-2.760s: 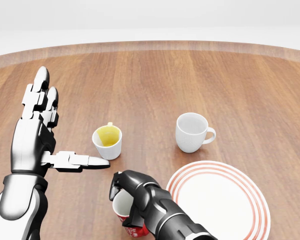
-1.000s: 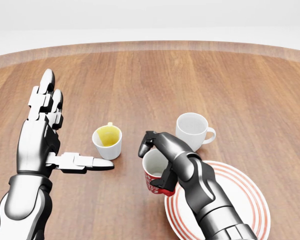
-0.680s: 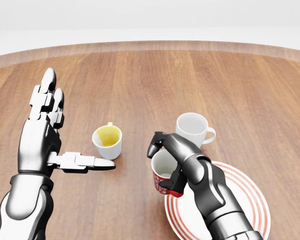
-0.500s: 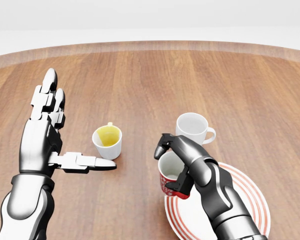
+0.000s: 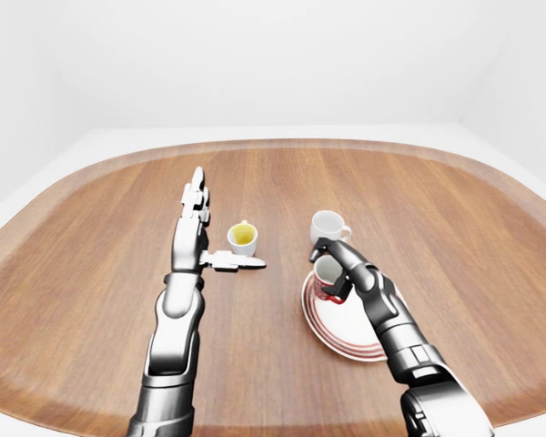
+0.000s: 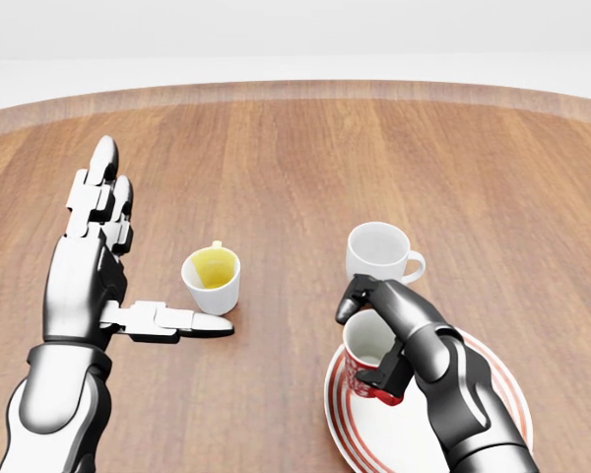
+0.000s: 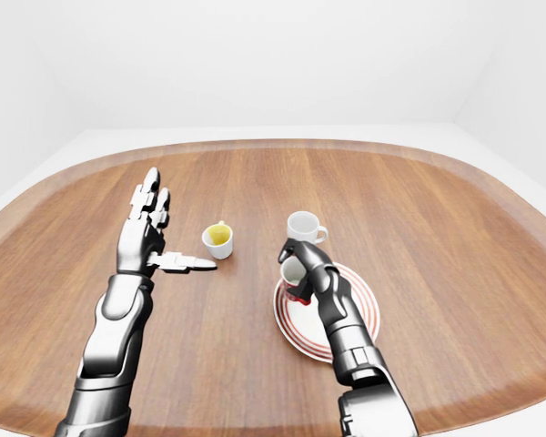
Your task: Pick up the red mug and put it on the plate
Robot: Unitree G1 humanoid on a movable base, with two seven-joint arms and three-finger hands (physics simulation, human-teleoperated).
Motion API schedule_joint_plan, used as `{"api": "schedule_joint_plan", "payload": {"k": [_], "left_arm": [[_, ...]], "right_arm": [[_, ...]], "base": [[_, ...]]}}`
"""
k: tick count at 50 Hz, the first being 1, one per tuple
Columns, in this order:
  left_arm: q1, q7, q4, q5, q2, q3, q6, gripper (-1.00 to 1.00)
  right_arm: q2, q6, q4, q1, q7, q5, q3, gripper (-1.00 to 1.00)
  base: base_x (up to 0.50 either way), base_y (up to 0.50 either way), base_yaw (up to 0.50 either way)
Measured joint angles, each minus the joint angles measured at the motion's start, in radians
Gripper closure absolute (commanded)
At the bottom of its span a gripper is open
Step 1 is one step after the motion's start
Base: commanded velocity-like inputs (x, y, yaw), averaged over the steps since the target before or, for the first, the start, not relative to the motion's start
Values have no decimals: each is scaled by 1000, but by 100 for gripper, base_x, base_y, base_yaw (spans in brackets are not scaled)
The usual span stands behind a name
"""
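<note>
Red mug (image 6: 367, 367) is held over the left edge of the plate (image 6: 492, 394) in the head view, gripped by the right hand (image 6: 399, 330); whether its base touches the plate cannot be told.

A wide wooden table (image 6: 305, 168) carries everything. On it, the white plate with red rings is seen at the lower right of the head view, partly covered by the right forearm. The left hand (image 6: 91, 271) is held well to the left of the plate, above the table, its fingers (image 6: 98, 187) stretched out flat and held close together, the thumb pointed toward the plate and nothing grasped. The right hand's fingers are curled round the mug's rim and side, closed on it. A white cup (image 6: 377, 255) with its handle turned right is stood just above the plate. A smaller white cup with a yellow inside (image 6: 212, 278) is placed to the plate's left, near the left thumb tip.
</note>
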State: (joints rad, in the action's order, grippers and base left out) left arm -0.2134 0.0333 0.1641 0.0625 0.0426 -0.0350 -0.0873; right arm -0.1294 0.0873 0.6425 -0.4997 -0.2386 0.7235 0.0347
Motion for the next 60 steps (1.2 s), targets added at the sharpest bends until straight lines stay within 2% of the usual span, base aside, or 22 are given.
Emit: {"api": "schedule_joint_plan", "payload": {"k": [60], "left_arm": [[-9,-3,-38,8,-7,10,0,-100]], "right_arm": [[-76,0,-255,160,-95,27,-68,100]], "base": [[0,0,0]]}}
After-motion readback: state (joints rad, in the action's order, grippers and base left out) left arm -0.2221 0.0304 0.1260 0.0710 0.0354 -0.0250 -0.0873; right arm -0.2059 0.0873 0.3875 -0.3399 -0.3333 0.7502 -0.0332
